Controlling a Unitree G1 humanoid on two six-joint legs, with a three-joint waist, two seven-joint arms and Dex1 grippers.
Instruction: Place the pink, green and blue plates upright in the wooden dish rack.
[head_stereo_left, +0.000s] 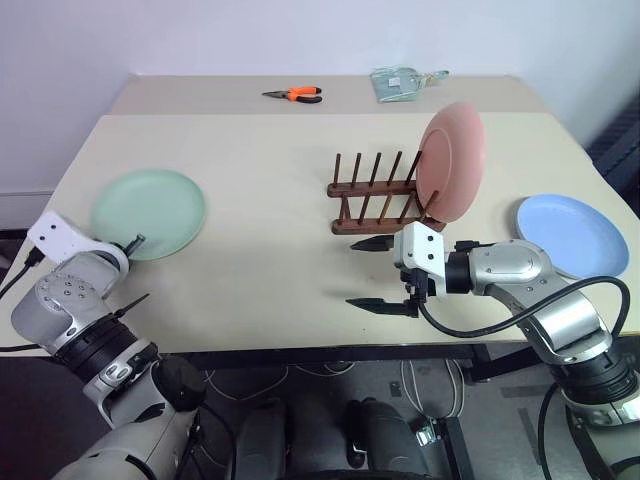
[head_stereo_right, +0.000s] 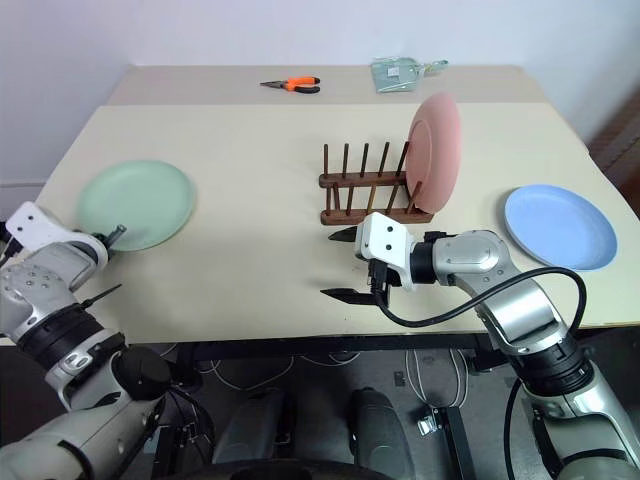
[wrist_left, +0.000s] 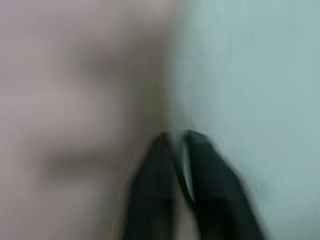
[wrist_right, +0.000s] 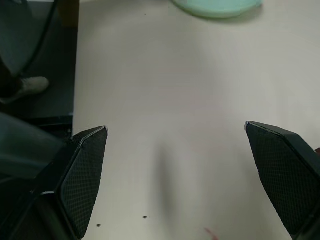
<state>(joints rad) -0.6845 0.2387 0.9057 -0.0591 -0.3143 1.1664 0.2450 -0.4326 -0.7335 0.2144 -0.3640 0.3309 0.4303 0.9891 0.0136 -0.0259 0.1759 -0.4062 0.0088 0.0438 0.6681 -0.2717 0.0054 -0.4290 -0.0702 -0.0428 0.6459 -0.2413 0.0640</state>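
Green plate (wrist_left: 250, 75) blurred, close-up

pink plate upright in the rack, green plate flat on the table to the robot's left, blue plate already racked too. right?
Not quite. The blue plate is not racked: it lies flat on the table to the robot's right, beside the wooden dish rack. The left eye view shows it. The rest holds: the pink plate stands upright in the rack, and the green plate is on the robot's left.

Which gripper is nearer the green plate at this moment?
Left. The left gripper is shut on the green plate at its near rim; the right gripper hangs open over bare table in front of the rack.
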